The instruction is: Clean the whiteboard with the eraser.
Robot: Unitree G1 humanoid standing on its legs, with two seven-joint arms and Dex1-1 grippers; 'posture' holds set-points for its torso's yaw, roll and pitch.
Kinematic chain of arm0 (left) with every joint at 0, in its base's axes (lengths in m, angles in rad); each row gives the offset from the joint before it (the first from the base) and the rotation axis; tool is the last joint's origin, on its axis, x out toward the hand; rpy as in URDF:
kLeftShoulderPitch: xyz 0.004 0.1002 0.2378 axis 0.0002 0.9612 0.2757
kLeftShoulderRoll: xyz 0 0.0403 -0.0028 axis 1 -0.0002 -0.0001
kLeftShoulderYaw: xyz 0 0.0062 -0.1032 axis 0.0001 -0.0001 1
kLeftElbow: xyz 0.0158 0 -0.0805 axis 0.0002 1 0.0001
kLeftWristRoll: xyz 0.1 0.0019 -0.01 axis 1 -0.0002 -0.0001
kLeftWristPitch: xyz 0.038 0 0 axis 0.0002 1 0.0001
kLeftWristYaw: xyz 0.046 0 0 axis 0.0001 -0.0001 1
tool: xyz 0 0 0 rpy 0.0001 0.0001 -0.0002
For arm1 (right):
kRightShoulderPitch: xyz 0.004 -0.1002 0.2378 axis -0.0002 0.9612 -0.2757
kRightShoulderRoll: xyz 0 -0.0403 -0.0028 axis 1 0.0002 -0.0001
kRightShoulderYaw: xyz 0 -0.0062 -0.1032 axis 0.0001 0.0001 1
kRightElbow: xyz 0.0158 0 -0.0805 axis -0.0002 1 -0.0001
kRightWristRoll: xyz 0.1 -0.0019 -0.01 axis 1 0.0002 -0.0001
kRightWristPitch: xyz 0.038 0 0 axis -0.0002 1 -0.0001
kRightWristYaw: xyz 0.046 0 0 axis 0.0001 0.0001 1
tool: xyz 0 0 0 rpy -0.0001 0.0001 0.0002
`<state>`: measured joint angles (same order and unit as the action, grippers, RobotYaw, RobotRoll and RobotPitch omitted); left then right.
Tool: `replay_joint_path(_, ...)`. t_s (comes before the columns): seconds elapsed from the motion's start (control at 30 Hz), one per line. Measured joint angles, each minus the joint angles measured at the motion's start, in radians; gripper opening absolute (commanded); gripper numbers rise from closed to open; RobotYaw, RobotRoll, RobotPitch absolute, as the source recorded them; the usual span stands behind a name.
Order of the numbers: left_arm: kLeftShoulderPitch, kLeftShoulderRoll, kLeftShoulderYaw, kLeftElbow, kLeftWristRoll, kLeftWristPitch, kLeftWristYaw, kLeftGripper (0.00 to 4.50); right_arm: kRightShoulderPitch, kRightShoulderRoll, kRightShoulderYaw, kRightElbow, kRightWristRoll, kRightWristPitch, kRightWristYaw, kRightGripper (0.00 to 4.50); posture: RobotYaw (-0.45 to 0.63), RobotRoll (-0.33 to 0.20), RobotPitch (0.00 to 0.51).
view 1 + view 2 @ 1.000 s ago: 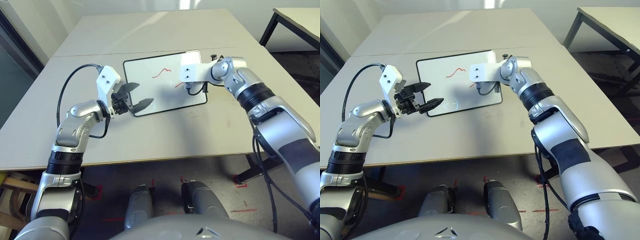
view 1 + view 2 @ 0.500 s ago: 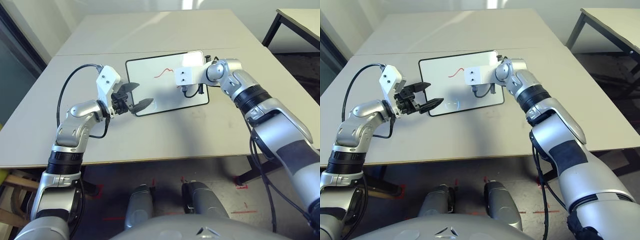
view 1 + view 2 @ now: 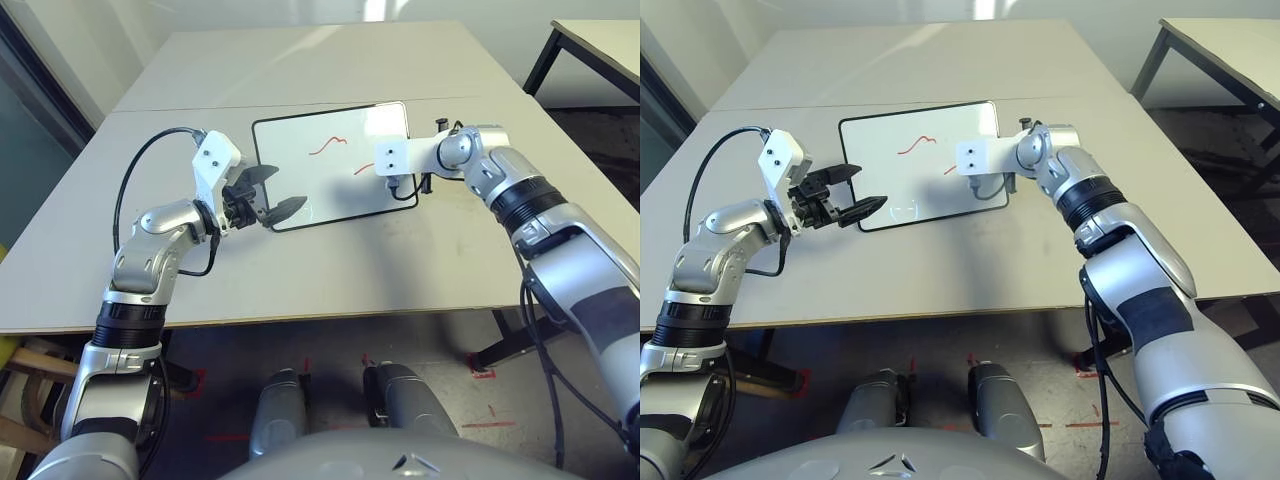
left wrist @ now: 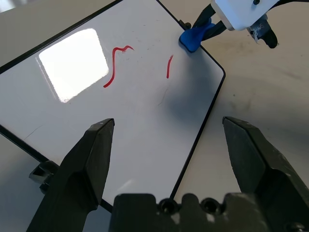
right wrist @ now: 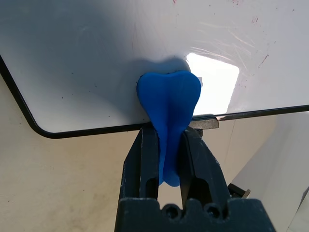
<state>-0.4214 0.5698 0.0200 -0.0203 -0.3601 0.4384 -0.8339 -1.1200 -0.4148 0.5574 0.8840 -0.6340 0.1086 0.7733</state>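
A humanoid robot is reaching both silver arms over a pale grey table (image 3: pixel 230 290), where a glossy whiteboard (image 3: pixel 325 185) with a thin black frame and rounded corners is lying flat and slightly askew. Two red marker strokes are showing on the board: a longer wavy line (image 4: pixel 114 63) nearer its middle, and a short, nearly straight dash (image 4: pixel 169 66) closer to the side where the right arm is working. The robot's right gripper (image 5: pixel 167 145) is closing its two black fingers firmly around the narrow waist of a bright blue, bone-shaped eraser (image 5: pixel 169 94). One rounded end of the eraser is sticking out beyond the fingertips and lying over the whiteboard's surface, close to the black frame, while the other end is showing between the fingers, on the gripper's side of the frame. Whether the eraser is pressing on the board cannot be told. A small metal clip (image 5: pixel 205 123) is sitting on the frame just beside the eraser. On the other side, the robot's left gripper (image 3: pixel 868 195) is holding its two black fingers wide apart with nothing between them, hovering by the board's left edge. A second clip (image 4: pixel 44 171) is sitting at the frame near that gripper. Bright window-like reflections are shining on the board's glossy face, and the right arm is casting a soft shadow across it. Beyond the robot's right side, another pale table (image 3: pixel 1230 50) with dark legs is standing apart from the first.
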Motion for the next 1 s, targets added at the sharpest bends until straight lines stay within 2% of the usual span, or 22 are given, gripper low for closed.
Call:
replay_joint_path(0.6,-0.001,0.023,0.007,0.036,0.004,-0.004,-0.008,4.50,-0.028,0.116,0.000,-0.060,0.001,0.065,0.033,0.38,-0.03,0.000,0.043)
replay_joint_path(1.0,0.014,0.024,0.015,0.033,0.004,-0.005,0.002,4.50,-0.046,0.199,0.042,-0.067,-0.017,0.051,0.057,0.38,-0.02,0.000,0.048)
